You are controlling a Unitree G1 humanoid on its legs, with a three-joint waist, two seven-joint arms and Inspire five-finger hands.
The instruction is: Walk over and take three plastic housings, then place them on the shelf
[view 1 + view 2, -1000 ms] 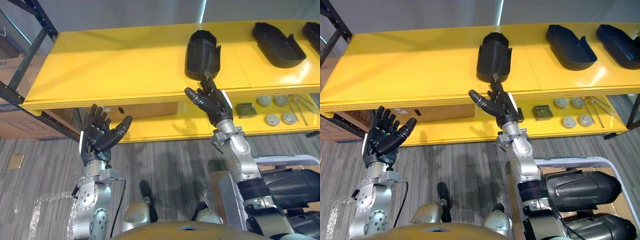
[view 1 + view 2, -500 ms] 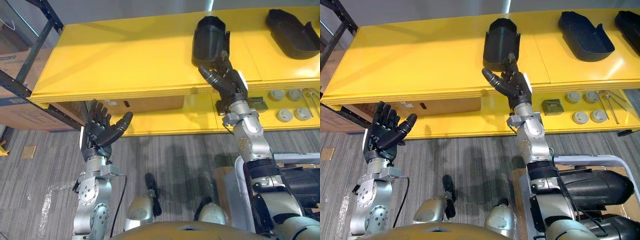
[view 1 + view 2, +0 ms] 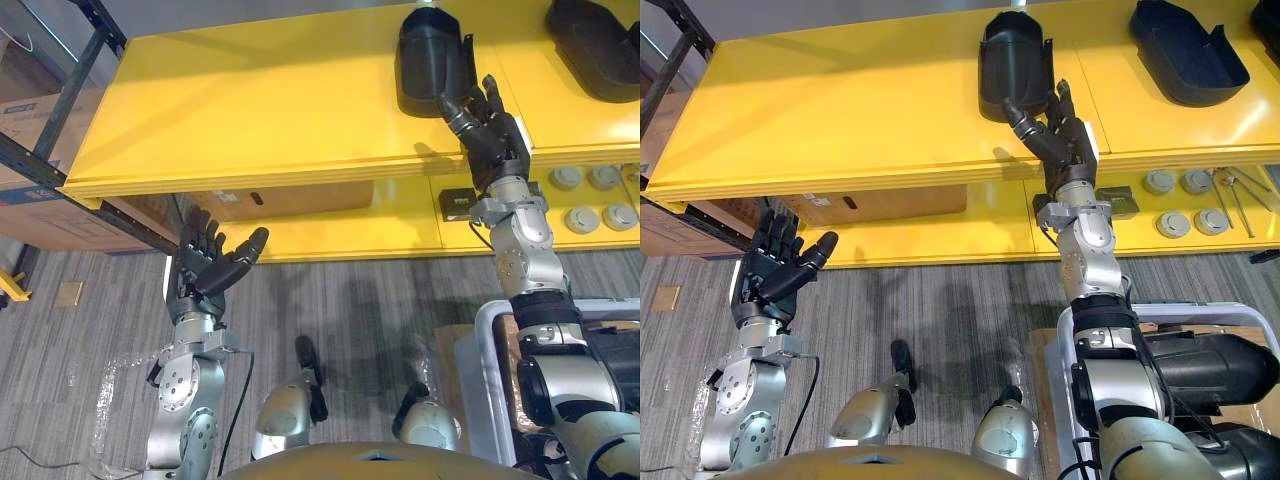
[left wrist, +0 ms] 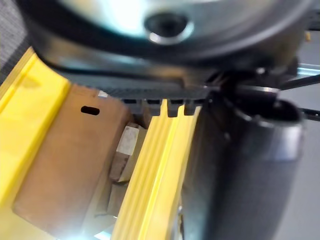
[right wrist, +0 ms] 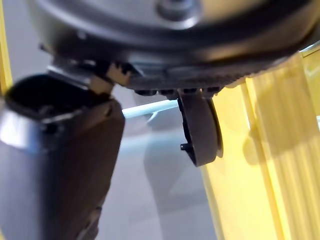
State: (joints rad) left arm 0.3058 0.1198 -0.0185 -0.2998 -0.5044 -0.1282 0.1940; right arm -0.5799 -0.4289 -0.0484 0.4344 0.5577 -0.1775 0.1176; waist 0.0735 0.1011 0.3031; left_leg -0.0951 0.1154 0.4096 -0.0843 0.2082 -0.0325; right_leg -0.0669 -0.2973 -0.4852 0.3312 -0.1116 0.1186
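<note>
A black plastic housing (image 3: 430, 55) lies on the yellow top shelf (image 3: 250, 110), its rounded end toward me. My right hand (image 3: 1067, 140) is raised at the shelf's front edge, just right of the housing's near end, open with straight fingers. Its thumb reaches the housing's near rim; whether it touches I cannot tell. A second black housing (image 3: 1185, 40) lies further right on the same shelf. More black housings (image 3: 1190, 365) rest in a white bin (image 3: 1160, 315) at lower right. My left hand (image 3: 205, 270) is held up open in front of the lower shelf, holding nothing.
The lower yellow shelf (image 3: 940, 245) carries several round grey parts (image 3: 1185, 222) and a small dark block (image 3: 1120, 198). A cardboard box (image 3: 285, 200) sits under the top shelf. A dark rack post (image 3: 60, 90) slants at the left. The floor is grey carpet.
The camera has drawn closer to the shelf. My right hand has moved sideways along the shelf's front edge to beside the housing's near end. The left hand stays raised and open.
</note>
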